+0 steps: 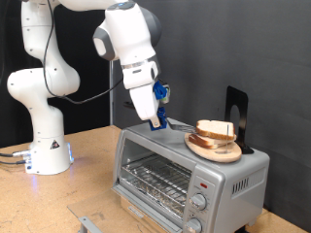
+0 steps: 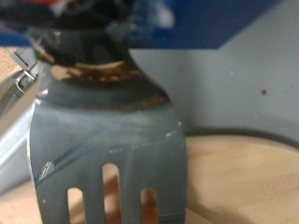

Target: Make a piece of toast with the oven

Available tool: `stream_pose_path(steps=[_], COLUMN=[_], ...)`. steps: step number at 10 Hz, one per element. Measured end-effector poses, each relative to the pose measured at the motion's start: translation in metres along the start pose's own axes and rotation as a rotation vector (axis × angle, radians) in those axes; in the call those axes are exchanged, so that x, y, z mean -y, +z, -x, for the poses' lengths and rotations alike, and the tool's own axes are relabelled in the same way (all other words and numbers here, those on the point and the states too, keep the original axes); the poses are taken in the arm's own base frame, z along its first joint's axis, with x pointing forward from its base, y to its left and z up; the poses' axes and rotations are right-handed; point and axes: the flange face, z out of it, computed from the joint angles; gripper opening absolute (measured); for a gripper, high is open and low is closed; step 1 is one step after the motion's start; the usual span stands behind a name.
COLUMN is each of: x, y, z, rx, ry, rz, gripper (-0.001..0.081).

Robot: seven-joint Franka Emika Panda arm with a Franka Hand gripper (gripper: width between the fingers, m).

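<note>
One toaster oven [image 1: 190,171] sits at the lower right of the exterior view, with two round knobs [image 1: 198,203] on its front. One round wooden plate [image 1: 215,148] rests on its top, carrying a stack of bread slices [image 1: 216,129] (count unclear). One slotted metal spatula [image 2: 105,140] fills the wrist view. One robot arm [image 1: 58,73], one claw [image 1: 155,120], one wooden surface [image 1: 78,160].

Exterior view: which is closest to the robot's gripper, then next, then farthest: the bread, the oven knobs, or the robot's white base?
From the gripper:
1. Bread, on the wooden plate atop the oven, just to the view's right.
2. Oven knobs, lower right.
3. White base, far left.
</note>
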Motion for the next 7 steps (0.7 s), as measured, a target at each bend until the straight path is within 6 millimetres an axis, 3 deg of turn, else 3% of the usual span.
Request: stream_pose_path(steps=[7], x=[0.007], y=[0.019], z=[-0.026], rx=[0.018], ry=[0.057], rz=[0.02], gripper=[0.0401])
